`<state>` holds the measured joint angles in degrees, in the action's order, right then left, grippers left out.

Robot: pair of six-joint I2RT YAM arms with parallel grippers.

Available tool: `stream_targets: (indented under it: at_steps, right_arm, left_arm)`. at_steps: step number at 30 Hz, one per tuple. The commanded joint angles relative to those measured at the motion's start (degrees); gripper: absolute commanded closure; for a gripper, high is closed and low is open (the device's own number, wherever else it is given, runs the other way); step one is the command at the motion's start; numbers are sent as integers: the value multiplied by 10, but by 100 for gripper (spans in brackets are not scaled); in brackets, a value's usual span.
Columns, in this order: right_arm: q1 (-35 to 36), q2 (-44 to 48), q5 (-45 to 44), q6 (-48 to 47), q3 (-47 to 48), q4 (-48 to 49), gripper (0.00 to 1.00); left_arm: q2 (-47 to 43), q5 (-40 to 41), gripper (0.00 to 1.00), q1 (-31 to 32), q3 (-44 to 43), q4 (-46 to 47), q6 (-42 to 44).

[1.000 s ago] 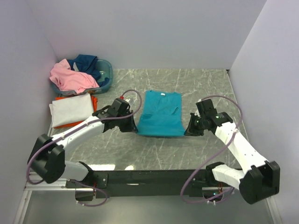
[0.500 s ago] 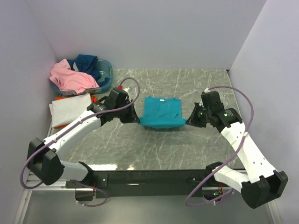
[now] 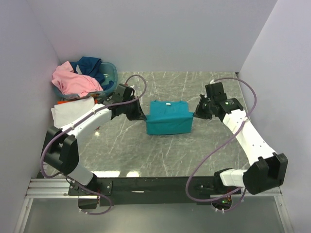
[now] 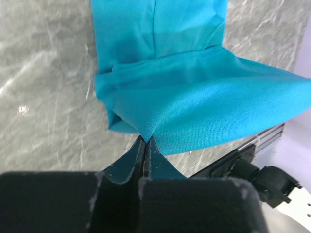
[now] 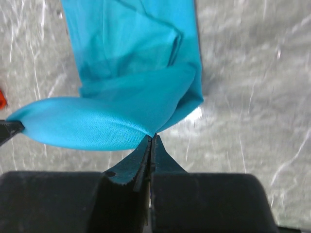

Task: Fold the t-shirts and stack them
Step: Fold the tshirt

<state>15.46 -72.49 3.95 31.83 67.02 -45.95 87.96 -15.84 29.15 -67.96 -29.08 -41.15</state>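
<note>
On the grey marbled tabletop point(image 3: 214, 145), the soft teal short-sleeved t-shirt point(image 3: 168, 119) lies at mid-table half doubled over, its lifted edge stretched between my left claw point(image 3: 144, 117) and right claw point(image 3: 196, 113), each clamped on a thin corner, so uneven pull or a slipping corner could skew the fold.

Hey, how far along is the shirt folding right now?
Done: white shirt lies folded at left. In hand: left gripper and right gripper, jaws shut, pinch the teal shirt mid-fold. Left: pink shirt and navy shirt sit crumpled in the basket.
</note>
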Motion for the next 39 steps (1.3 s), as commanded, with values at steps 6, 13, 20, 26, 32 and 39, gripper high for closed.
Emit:
stream_targets:
  at_steps: [6,13,20,26,32,39]
  right_arm:
    - [-32,-90,-18,-47,64,68,100]
    - [-44,-172,-13,-63,130,83,100]
    - [-56,-275,-14,-80,212,82,100]
    - [-65,-360,-12,-94,286,67,100]
    - [-69,-425,-11,-97,340,60,100]
    - [-72,-441,0,-91,358,58,100]
  left_arm:
    - [63,-59,100,-31,-49,70,8]
    - [138,-82,100,-52,-107,88,7]
    - [221,-108,100,-80,-159,111,-1]
    - [295,-137,100,-95,-220,122,3]
    - [352,-162,100,-103,-278,134,-7]
    - [361,-166,100,-107,-287,152,-20]
